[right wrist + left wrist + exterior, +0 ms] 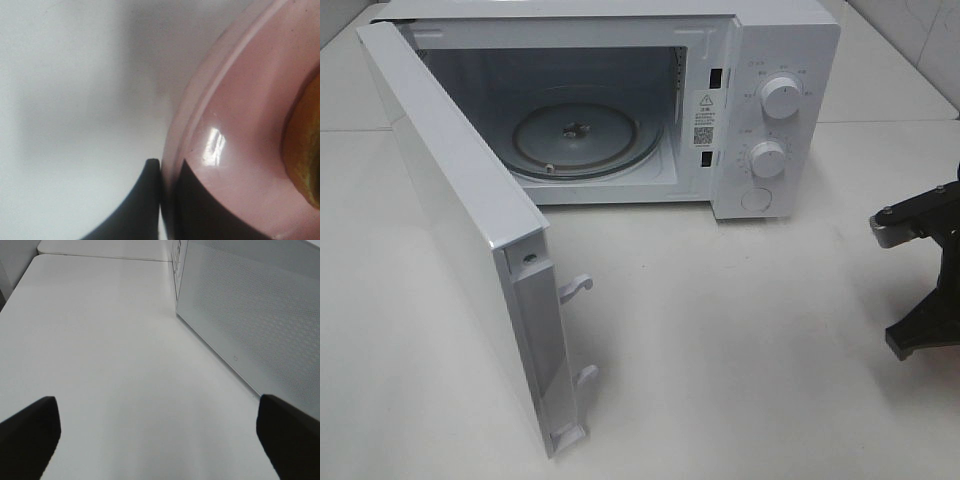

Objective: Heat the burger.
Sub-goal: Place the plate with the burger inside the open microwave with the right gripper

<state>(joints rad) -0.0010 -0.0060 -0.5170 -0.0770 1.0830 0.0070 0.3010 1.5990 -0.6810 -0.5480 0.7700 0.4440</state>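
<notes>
The microwave (760, 110) stands with its door (450, 230) wide open and its turntable (575, 135) bare — ready for loading. The pink plate (240, 125) bears the burger (305, 145), its rim pinched by the right gripper (169, 172), presumably to carry both in — the left gripper (160, 435) gapes empty.

I see only a sliver of the burger (306, 150); pink plate (240, 125) cropped too; microwave label (704, 118) illegible.

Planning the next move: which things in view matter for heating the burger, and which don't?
Job: burger, pink plate pinched at its rim by right gripper, microwave, its open door, glass turntable.
Idle: left gripper, open above table.
</notes>
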